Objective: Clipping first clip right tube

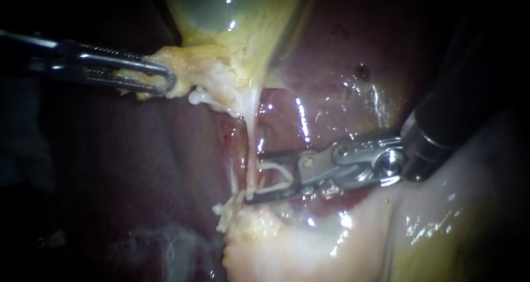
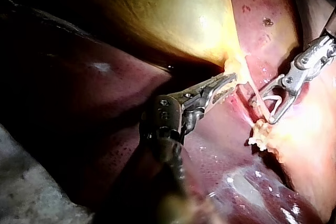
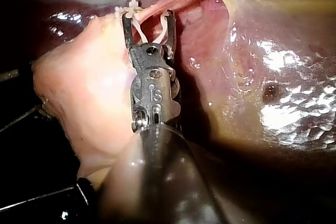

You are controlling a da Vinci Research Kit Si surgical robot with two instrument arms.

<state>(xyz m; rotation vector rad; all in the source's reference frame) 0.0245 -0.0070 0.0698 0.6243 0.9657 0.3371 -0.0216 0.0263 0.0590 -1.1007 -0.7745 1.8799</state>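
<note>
Our left instrument (image 1: pixel 163 78) has its jaws clamped on the pale yellow fatty tissue (image 1: pixel 190 67) at the neck of the glossy yellow-green gallbladder (image 1: pixel 221 11), and it holds that tissue out to the side. That puts the thin pale tube (image 1: pixel 251 133) under stretch, running from the neck down across the dark red liver (image 1: pixel 342 67) towards the whitish mound of soft tissue (image 1: pixel 287 249) below.

Now to our right instrument (image 1: pixel 253 180), coming in from the right. Its jaws stand wide apart and carry an open white V-shaped clip (image 1: pixel 270 190), one leg lying along each jaw. The clip's mouth is right at the tube, with one tip just beside it higher up and the other near its foot, where frayed white strands (image 1: pixel 225 210) stick out. The right wrist view shows the two tips reaching up to the strand. We cannot tell from any view whether the tube already lies inside the mouth or only touches the tips.

So where do we stand? By our reading the approach is nearly made. The clip is loaded, lined up across the tube and unsqueezed, and we see no closed clip anywhere on the tube. What is left, we judge, is to seat the tube well between the legs, press the clip shut and let it go.
</note>
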